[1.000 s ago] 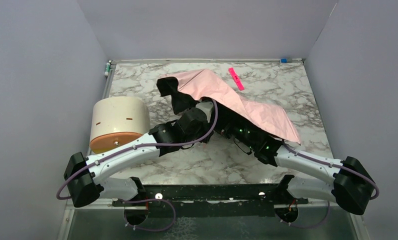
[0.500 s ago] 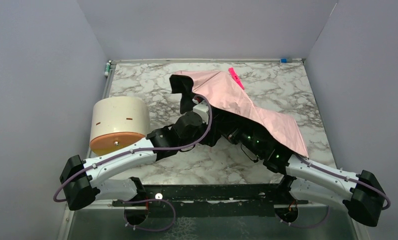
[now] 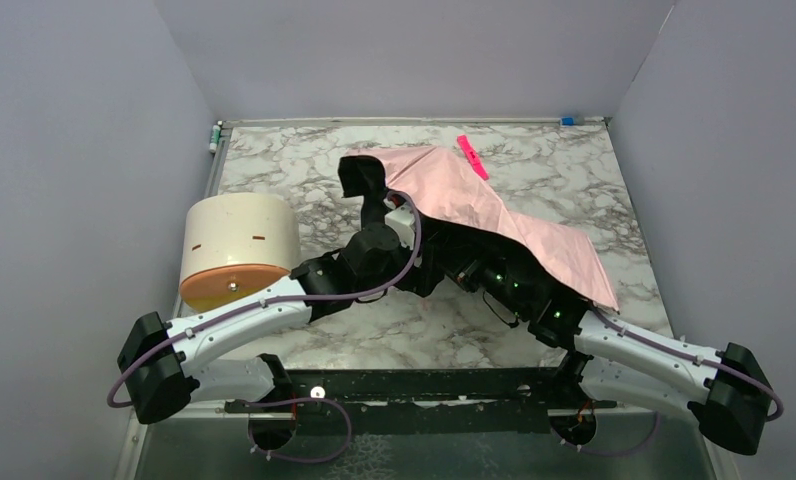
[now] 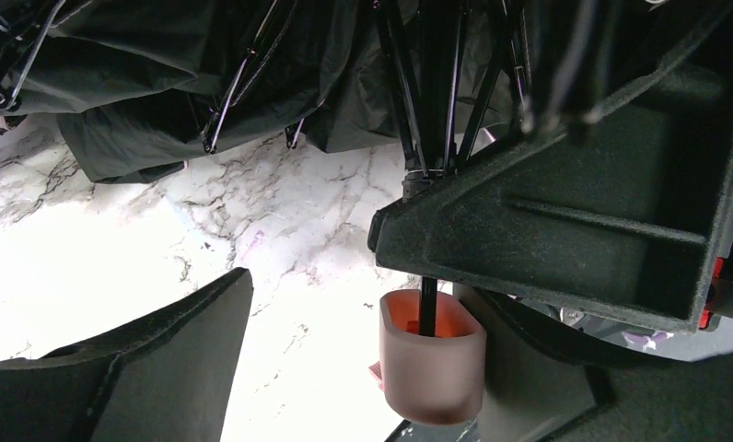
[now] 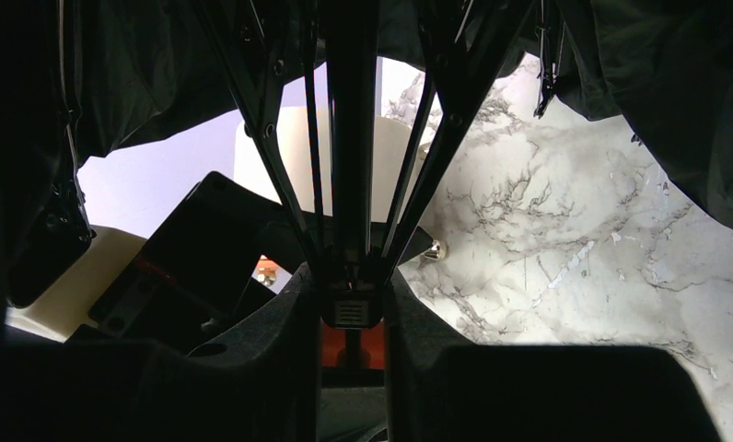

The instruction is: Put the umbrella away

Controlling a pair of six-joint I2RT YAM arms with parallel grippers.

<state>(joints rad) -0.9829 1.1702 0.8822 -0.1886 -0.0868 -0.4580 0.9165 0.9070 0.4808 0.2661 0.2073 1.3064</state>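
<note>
The marble tabletop point(image 3: 304, 165) fills the middle of the overhead view. The umbrella point(image 3: 484, 210) lies across it from the centre toward the right edge. Its pale pink canopy point(image 3: 534, 245) is slack and draped over the right arm, with black lining showing at the upper-left end. It is neither rolled nor strapped, so the fabric is still loose. At the left of the frame a cream cylinder point(image 3: 236, 235) with an orange end lies on its side, well apart from the umbrella. Whether that is where the umbrella belongs cannot be told.

The right pincer point(image 5: 349, 304) sits under the canopy and is clamped on the thin black shaft point(image 5: 349, 138), where the folded ribs point(image 5: 418, 157) run together. The left pincer point(image 4: 354, 313) stands with its jaws wide apart and grips nothing. The small pink handle point(image 4: 432, 368) sits in the lower middle of the left wrist view, the shaft running into it, with bare marble between it and the finger on the left. A bright pink strip point(image 3: 471, 157) lies at the upper edge of the canopy and plays no part here.

As a judgement, the task is at an early to middle stage. The ribs look drawn in toward the shaft, and one arm holds the frame. Gathering and wrapping the fabric, fastening it and stowing the umbrella all remain.
</note>
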